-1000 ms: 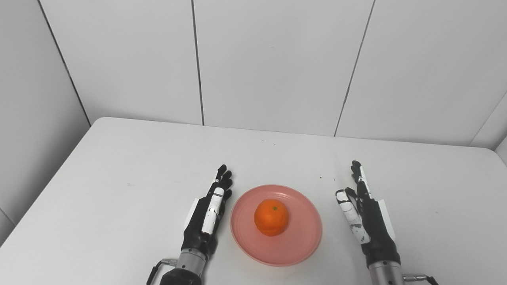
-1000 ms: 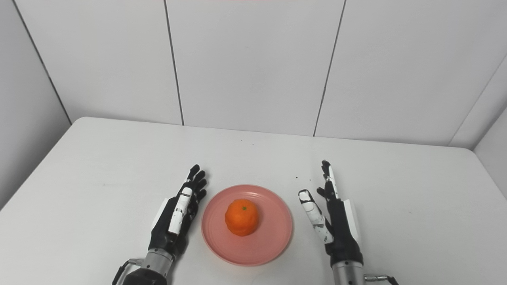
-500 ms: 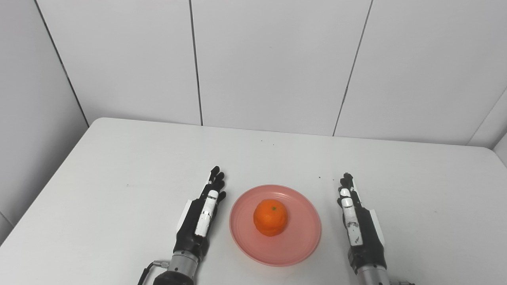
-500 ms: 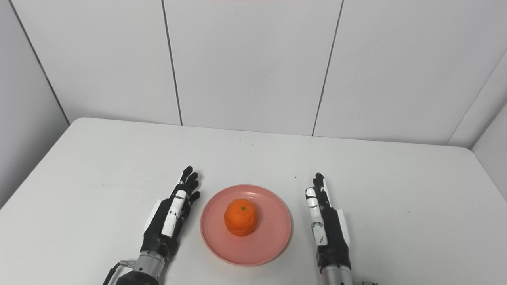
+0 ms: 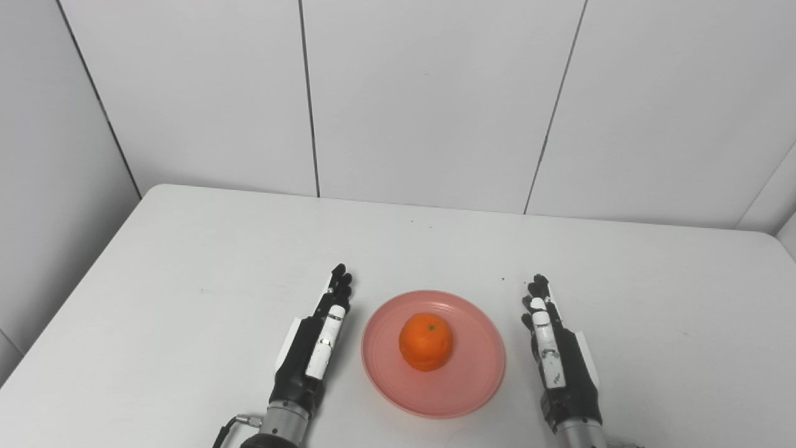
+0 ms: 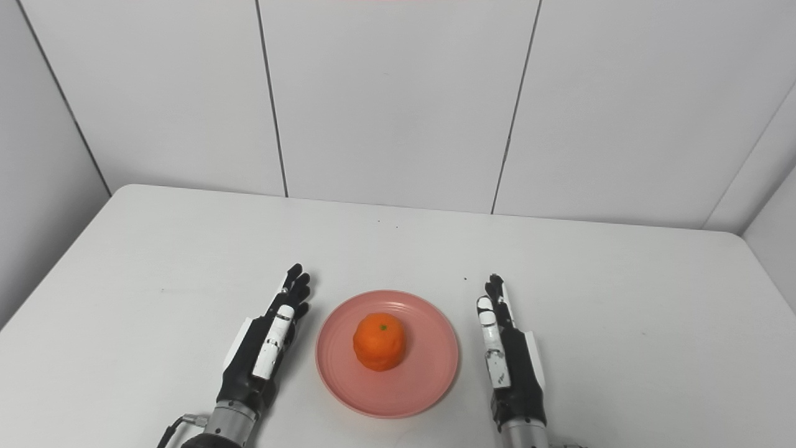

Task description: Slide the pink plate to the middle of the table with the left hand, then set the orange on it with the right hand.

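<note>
On pink plate [image 5: 472, 386]: orange [image 5: 426, 341] | left hand [image 5: 314, 348], right hand [image 5: 559, 364]: fingers straight, empty

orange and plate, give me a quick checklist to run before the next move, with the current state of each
1. Orange sits on the pink plate: ok, near its centre, stem end up.
2. Plate placed mid-table, left to right: ok; it lies toward the near edge.
3. Left hand free of the plate: ok, it lies beside the left rim with a gap, fingers straight, holding nothing.
4. Right hand free of the orange: ok, it is right of the plate, open, holding nothing.
5. Orange stable: cannot tell from a still, though nothing touches it.
6. Task left to do: none visible; the next move is probably just drawing both arms back.
</note>
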You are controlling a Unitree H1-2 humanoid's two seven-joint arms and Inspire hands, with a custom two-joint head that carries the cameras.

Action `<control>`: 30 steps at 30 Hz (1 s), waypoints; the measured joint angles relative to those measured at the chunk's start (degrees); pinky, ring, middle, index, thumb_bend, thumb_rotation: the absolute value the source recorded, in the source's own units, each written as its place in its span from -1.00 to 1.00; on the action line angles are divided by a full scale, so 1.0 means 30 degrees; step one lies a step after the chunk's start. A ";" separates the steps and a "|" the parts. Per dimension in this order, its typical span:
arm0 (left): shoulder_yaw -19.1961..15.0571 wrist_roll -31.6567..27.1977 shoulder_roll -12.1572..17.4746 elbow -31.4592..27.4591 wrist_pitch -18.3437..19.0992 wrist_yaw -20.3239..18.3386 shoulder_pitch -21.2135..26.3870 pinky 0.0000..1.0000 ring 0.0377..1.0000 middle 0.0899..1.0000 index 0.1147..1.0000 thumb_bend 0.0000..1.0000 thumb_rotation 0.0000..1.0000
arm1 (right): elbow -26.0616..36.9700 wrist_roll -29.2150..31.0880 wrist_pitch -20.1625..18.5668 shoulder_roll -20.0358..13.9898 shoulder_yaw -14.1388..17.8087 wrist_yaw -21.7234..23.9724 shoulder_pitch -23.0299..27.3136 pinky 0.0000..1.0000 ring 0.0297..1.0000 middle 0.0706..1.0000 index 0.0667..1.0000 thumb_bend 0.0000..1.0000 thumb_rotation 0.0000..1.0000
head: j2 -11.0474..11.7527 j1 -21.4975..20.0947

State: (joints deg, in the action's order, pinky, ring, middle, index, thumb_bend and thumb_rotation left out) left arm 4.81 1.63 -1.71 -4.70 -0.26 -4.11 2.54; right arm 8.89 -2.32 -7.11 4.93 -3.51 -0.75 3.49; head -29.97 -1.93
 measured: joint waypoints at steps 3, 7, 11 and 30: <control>0.0062 0.0092 0.0000 -0.0306 0.0265 -0.0002 0.0004 1.00 1.00 1.00 1.00 -0.20 1.00 | 0.0095 -0.0017 -0.0195 -0.0002 -0.0012 0.0000 -0.0001 1.00 0.97 1.00 1.00 -0.55 1.00 | 0.0116 0.0000; 0.0244 0.1045 -0.0001 -0.0441 0.0382 0.0274 -0.0012 1.00 1.00 1.00 1.00 -0.27 1.00 | 0.0500 -0.0043 -0.0759 -0.0025 -0.0018 0.0005 -0.0014 1.00 0.99 1.00 1.00 -0.56 1.00 | 0.0234 0.0059; 0.0282 0.1647 0.0004 -0.0636 0.0382 0.0417 -0.0011 1.00 1.00 1.00 1.00 -0.27 1.00 | 0.0585 0.0048 -0.0822 -0.0136 -0.0017 0.0017 -0.0014 1.00 0.99 1.00 1.00 -0.53 1.00 | 0.0293 0.0117; 0.0539 0.2411 0.0268 -0.0729 0.0650 0.0309 -0.0004 1.00 1.00 1.00 1.00 -0.11 1.00 | 0.0586 0.0476 -0.0841 -0.0276 0.0132 -0.0001 -0.0012 1.00 0.99 1.00 1.00 -0.46 1.00 | 0.0381 0.0176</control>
State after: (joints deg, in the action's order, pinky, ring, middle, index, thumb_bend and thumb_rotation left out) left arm 6.42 8.86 -0.90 -6.89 1.69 -3.18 2.53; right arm 10.65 -0.89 -9.63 4.10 -3.12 -0.76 3.45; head -28.83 -1.41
